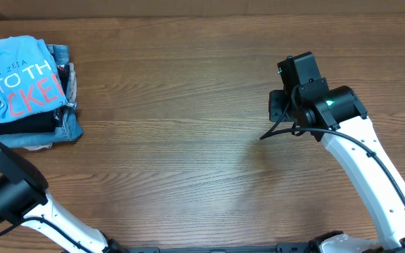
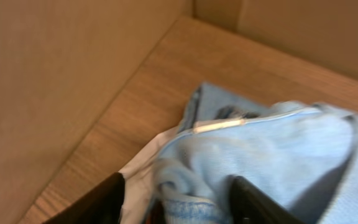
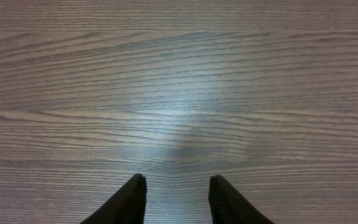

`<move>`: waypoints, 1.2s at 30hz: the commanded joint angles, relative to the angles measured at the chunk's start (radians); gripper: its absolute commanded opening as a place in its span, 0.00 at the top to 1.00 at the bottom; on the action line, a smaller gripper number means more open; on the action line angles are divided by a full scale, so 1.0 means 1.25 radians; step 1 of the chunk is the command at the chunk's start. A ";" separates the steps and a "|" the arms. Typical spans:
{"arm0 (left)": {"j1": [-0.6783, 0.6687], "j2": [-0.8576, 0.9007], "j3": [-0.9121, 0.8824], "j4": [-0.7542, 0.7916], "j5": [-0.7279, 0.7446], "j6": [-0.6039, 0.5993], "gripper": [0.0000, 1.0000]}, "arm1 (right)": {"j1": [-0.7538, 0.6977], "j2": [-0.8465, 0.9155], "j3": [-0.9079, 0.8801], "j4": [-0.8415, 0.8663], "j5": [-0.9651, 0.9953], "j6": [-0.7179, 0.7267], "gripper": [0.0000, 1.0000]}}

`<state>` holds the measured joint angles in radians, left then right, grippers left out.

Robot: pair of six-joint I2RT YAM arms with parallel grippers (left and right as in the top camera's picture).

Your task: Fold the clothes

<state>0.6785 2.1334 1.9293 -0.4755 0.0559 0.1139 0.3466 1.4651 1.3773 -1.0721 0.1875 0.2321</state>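
**Shirt folded and on the stack; retreat of left end effector is the risk**

- Surface (image 1: 188,161): mostly bare wood. All cloth sits in the far left corner, close to a cardboard wall (image 2: 55,74).
- Right arm (image 1: 357,154): parked well apart from the stack. Right end effector (image 3: 176,180) has its jaws moderately spread over bare wood, nothing between them.
- Stack: T-shirt (image 1: 21,79) lies on top, folded, lettering up and slightly skewed. Under it is the black garment (image 1: 20,125), then the denim garment (image 1: 67,130).
- Left end effector (image 2: 174,180): at the shirt's left edge, jaws spread, with a bunched blue hem lying below the fingers (image 2: 253,202). It looks unclamped, and the fingers are clear above the cloth.

Judgement: the fold looks essentially done.

Failure modes from here:
1. A finger dips and snags the hem on withdrawal, so the top layer peels open or the shirt slides off the stack.
2. A low sideways retreat instead of a straight lift shoves the stack toward the wall or skews it further.
3. The jaws dip and close on the cloth, giving an accidental re-grab.
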 commanded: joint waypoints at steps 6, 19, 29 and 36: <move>0.020 0.010 0.021 0.008 -0.031 0.001 0.32 | -0.005 -0.016 0.014 0.000 0.002 0.004 0.61; 0.020 0.006 0.325 -0.270 0.002 -0.130 0.05 | -0.005 -0.016 0.014 -0.025 -0.006 0.003 0.61; -0.026 0.017 0.372 -0.589 0.085 -0.143 0.07 | -0.005 -0.016 0.014 -0.030 -0.006 0.003 0.61; -0.028 0.052 0.253 -0.456 0.051 -0.148 0.31 | -0.005 -0.016 0.014 -0.030 -0.006 0.003 0.61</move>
<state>0.6411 2.1578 2.2955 -1.0863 0.1368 -0.0647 0.3466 1.4651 1.3773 -1.1126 0.1829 0.2348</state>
